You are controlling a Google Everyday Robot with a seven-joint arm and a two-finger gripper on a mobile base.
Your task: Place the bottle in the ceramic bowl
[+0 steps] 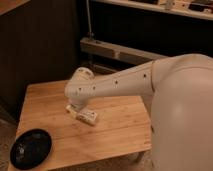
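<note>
Dim room, dark cabinet (45, 45) and metal rail (117, 50) behind a wooden table (120, 131). Bottle (87, 117) lies flat mid-table. Bowl (31, 148) sits well apart from bottle, toward the camera. Gripper (74, 108) hangs over bottle's bowl-side end, jaws spread, nothing lifted. Reach step, by my reading; next calls for closing squarely across bottle.

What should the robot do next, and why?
Probably grab the bottle. The claw hangs right at the bottle's left end. The bottle lies flat on the table, not yet in the black bowl at the front left corner.
</note>
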